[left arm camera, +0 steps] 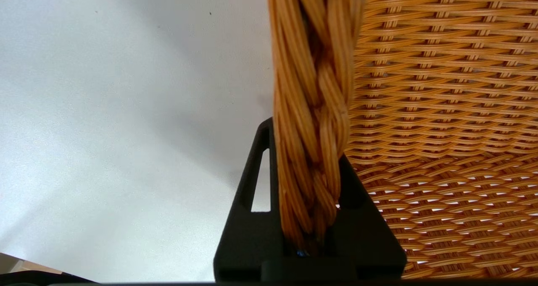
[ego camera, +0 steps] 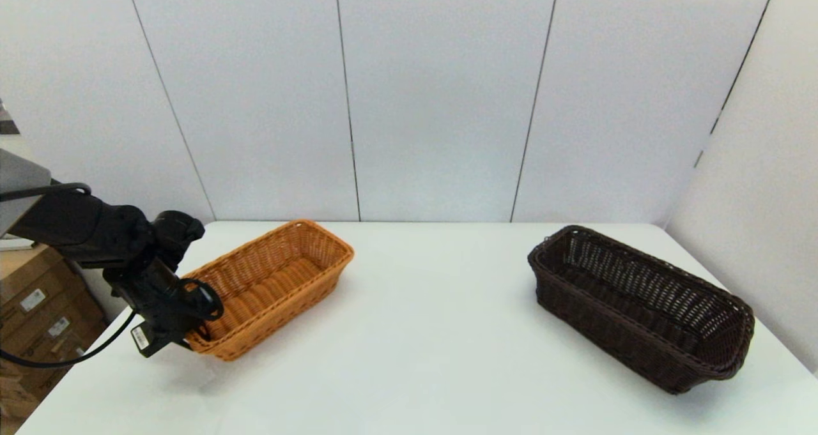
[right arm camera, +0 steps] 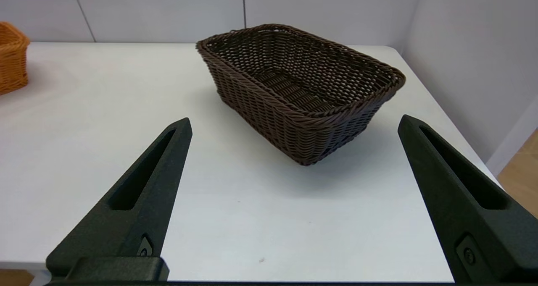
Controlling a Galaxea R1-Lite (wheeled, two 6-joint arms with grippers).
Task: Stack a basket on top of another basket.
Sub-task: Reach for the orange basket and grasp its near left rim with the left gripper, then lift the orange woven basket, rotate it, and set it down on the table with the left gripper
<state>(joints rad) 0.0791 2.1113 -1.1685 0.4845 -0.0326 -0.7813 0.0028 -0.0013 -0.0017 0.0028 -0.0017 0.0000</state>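
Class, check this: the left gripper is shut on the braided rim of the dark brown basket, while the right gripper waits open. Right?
Not quite. The left gripper is shut on the braided rim of the orange basket, as the left wrist view shows. The dark brown basket stands untouched; the right gripper does wait open.

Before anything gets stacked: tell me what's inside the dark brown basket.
Nothing shows inside the dark brown basket: the right wrist view looks down on bare woven floor. The strip behind its near wall is hidden. The orange basket has the left gripper clamped on its rim.
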